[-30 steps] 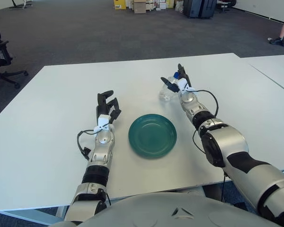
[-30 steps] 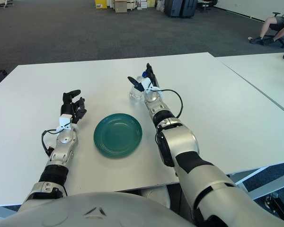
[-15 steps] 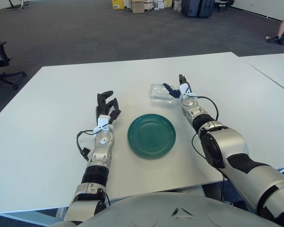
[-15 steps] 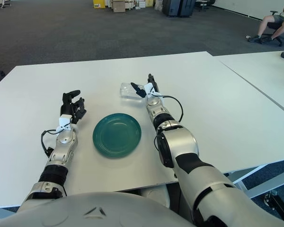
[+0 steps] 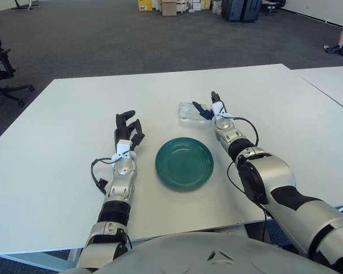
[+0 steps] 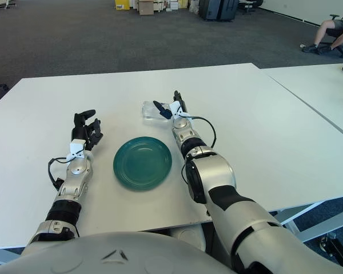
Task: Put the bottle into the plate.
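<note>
The right hand (image 5: 208,109) is open beside the bottle (image 5: 190,111), which lies sideways, far of the plate (image 5: 184,163); next, grip it, carry it nearer and lower it in.

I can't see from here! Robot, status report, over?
Right hand open beside bottle, which lies on its side beyond the plate. Left hand idle above table, left of plate. Bottle not yet in plate; nothing blocking.

a white table (image 5: 57,165) stands on dark grey carpet (image 5: 103,40). a second white table (image 5: 331,80) sits alongside, an office chair (image 5: 0,68) off one edge, cardboard boxes (image 5: 168,7) far back.
</note>
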